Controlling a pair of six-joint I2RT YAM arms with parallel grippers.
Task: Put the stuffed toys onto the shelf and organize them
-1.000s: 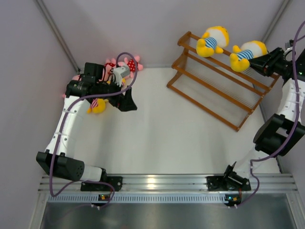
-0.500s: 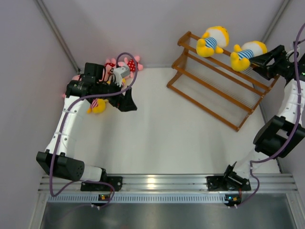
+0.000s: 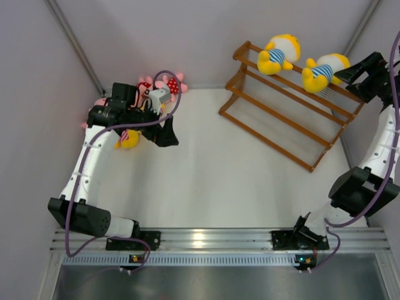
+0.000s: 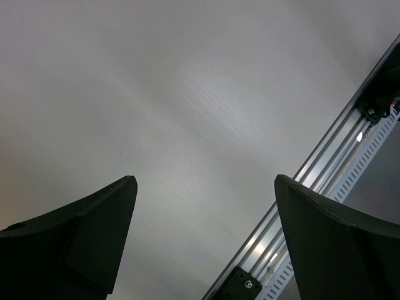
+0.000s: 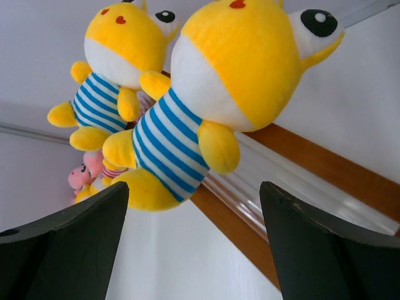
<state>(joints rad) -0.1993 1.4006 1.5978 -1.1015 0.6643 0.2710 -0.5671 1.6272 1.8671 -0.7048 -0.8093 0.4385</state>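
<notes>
two yellow plush dolls in blue-striped shirts sit on the top tier of the brown stepped shelf (image 3: 265, 140), upper right of the overhead frame. the first doll (image 3: 278, 55) is further left along the rail, the second doll (image 3: 324, 72) beside it. the right gripper (image 3: 350, 82) hangs just right of the second doll, jaws spread wide with nothing between them. its wrist view shows both black fingers (image 5: 69, 250) with that doll beyond them, touching neither. the step in hand reads as the end of a placement on the top tier.

the other toys lie in a heap at the upper left of the overhead frame. pink dolls in red dotted outfits (image 3: 170, 84) are by the back wall, and a yellow doll in a pink-striped shirt (image 3: 128, 137) is partly under the left arm. the left gripper (image 3: 165, 134) hovers there, wide open and empty, its camera seeing bare white table (image 4: 187, 94) and the silver rail.

next, i judge, the left gripper must turn toward the heap, settle over one doll's body and close. the right arm should draw clear without nudging the seated dolls.
</notes>
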